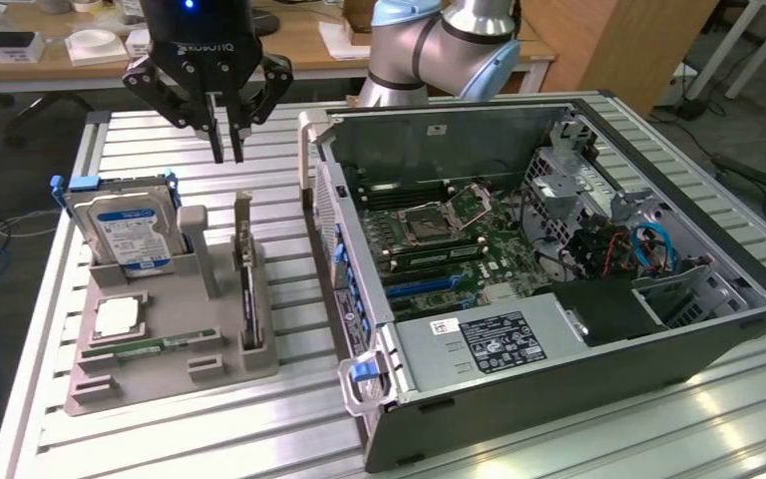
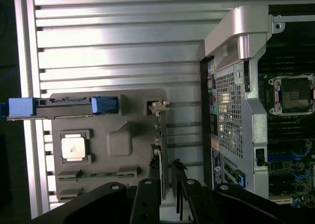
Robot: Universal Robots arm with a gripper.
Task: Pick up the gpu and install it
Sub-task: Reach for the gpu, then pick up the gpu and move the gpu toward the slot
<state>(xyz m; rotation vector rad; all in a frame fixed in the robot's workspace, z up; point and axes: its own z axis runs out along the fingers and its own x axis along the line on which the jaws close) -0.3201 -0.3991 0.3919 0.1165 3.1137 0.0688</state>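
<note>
though your wrist view frames the gpu (image 2: 161,155) between parted, empty fingers (image 2: 147,199), outside the gripper (image 1: 227,157) hangs above it; slatted table (image 1: 157,424), desk (image 1: 290,40) behind.

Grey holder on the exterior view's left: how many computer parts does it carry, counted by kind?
Hard drive: 1
Graphics card: 1
Processor chip: 1
Memory stick: 1
Total: 4

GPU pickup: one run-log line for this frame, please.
gripper: open, above gpu | gpu: on edge in grey holder, not gripped | computer case: open, gpu not installed
</note>
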